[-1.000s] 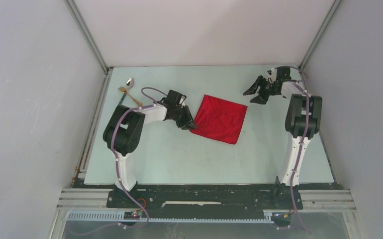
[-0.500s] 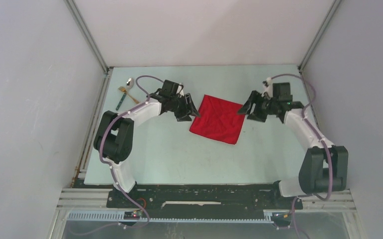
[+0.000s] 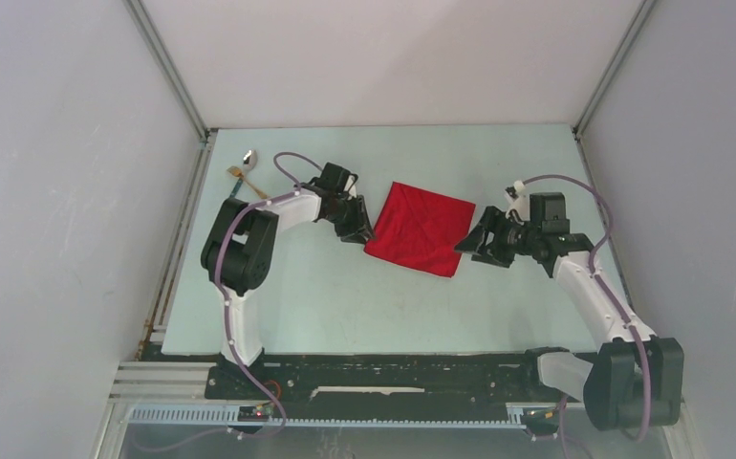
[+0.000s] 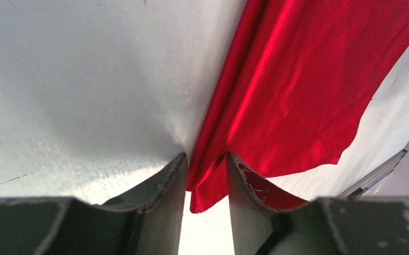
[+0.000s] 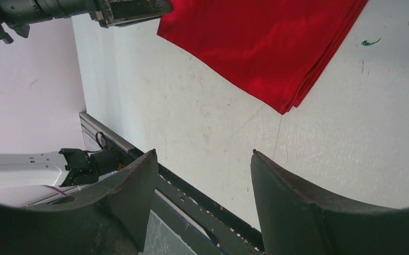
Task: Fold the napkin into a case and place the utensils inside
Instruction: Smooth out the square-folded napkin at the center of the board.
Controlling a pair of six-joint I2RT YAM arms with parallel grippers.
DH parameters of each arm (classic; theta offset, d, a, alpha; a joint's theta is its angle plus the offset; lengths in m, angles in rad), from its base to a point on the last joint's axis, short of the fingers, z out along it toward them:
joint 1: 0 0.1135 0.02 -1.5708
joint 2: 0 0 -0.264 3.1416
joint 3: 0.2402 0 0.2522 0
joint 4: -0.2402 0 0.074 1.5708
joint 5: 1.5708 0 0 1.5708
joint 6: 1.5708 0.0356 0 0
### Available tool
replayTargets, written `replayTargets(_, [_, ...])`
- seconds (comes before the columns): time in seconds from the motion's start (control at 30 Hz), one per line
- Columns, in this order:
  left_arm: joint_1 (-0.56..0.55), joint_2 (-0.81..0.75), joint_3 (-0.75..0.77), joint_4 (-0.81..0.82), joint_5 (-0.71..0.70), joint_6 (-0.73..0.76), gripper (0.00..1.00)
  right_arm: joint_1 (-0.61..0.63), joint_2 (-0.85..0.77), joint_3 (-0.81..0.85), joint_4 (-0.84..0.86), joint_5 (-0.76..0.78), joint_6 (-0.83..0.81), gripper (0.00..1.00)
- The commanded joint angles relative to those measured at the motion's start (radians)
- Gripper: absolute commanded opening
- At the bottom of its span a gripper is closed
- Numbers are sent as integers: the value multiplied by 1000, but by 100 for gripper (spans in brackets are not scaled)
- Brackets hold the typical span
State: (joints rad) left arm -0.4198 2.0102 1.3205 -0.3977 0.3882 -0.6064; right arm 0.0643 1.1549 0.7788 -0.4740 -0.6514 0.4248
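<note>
1. The napkin (image 3: pixel 420 229) is a bright red cloth lying flat on the pale table (image 3: pixel 345 296), between the two grippers. It is turned so that one corner points at each arm.
2. In the right wrist view, the edges stacked at the napkin's (image 5: pixel 266 48) near corner show that it is folded into several layers. It is a broad square, not a narrow case.
3. The left gripper (image 3: pixel 362 232) is at the napkin's left corner, low on the table.
4. In the left wrist view, the left gripper (image 4: pixel 205 159) has its jaws part open astride that corner of the napkin (image 4: pixel 298 85). The folded red edge runs into the gap, and bare table shows between the fingers (image 4: pixel 162 196) nearer the camera.
5. The right gripper (image 3: pixel 466 246) is just beside the napkin's right corner and does not touch it.
6. In the right wrist view, the right gripper (image 5: pixel 202 154) has its jaws spread wide with only table between them. The napkin's corner lies ahead of the tips.
7. A small green mark (image 5: pixel 371 41) is on the table just beside the napkin's layered edge.
8. The utensils lie together well apart from the napkin, to its left and farther back. They are a gold fork (image 3: pixel 242 175) and a silver spoon, its thin dark handle (image 3: pixel 234 192) partly hidden by the left arm.
</note>
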Motion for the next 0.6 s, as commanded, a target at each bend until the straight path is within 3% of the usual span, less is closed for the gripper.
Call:
replayTargets(0.0, [-13, -14, -44, 38, -28, 26, 38, -13, -29, -20, 24, -48, -17, 72])
replayTargets(0.27, [-65, -87, -177, 141, -31, -87, 22, -11, -48, -42, 58, -43, 10, 72])
replayTargets(0.57, [-201, -235, -479, 469, -27, -438, 16, 5, 36, -59, -1, 236, 33, 70])
